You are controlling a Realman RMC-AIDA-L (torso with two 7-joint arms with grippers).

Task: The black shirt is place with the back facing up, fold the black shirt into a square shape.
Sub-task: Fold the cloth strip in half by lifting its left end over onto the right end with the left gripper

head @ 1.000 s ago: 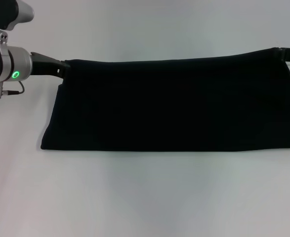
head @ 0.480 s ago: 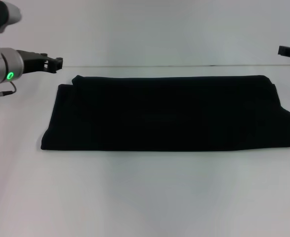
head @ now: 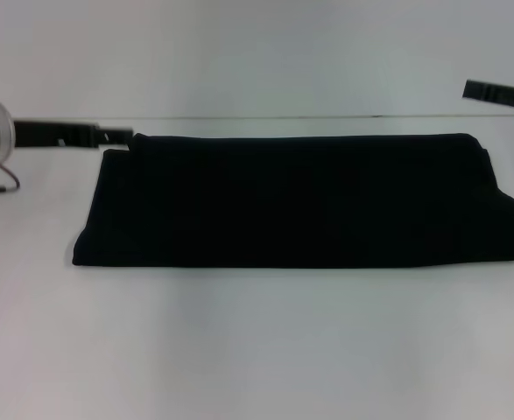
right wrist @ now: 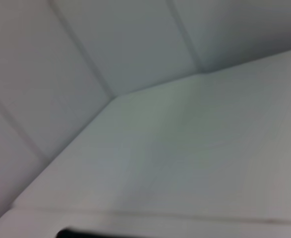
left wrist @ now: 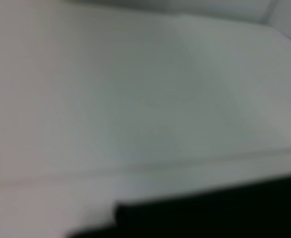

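We see the black shirt point(head: 300, 201) folded flat on the desk point(head: 257, 350); left hand point(head: 116, 136) and right hand point(head: 480, 89) flank it, both empty, whether open or closed unreadable.

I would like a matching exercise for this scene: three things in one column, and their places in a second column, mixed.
Things:
1. black shirt
2. left gripper
3. right gripper

Places:
A. raised at the far right edge of the head view
B. lying folded as a wide band on the white table
C. beside the shirt's far left corner

Pairs: 1-B, 2-C, 3-A
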